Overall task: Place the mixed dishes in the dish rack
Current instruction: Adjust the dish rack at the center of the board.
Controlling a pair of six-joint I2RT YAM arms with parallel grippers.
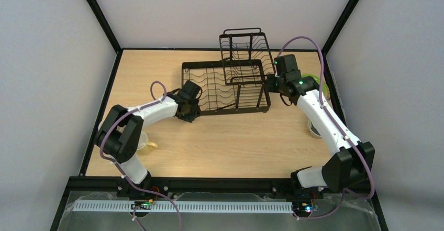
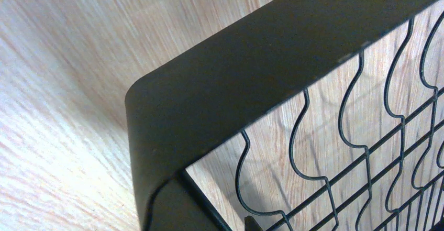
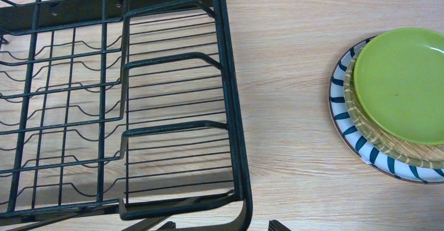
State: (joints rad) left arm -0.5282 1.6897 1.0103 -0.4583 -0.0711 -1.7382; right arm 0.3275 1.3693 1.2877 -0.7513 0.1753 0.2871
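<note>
The black wire dish rack (image 1: 225, 84) stands mid-table with nothing in it. My left gripper (image 1: 188, 109) is at its near-left corner, shut on the rim band (image 2: 209, 84); one fingertip (image 2: 254, 224) shows just inside the rack. At the rack's right end my right gripper (image 1: 269, 81) is open, its fingertips either side of the corner rim (image 3: 235, 136). To the right lies a stack of plates: lime green (image 3: 403, 84) on tan (image 3: 377, 139) on a white one with a striped rim (image 3: 343, 118). A pale mug (image 1: 141, 139) with a yellow handle sits under my left arm.
Another pale mug (image 1: 314, 129) peeks out from behind my right forearm near the right wall. The plates (image 1: 320, 84) lie close to the table's black right frame. Bare wood (image 1: 230, 142) stretches from the rack to the near edge.
</note>
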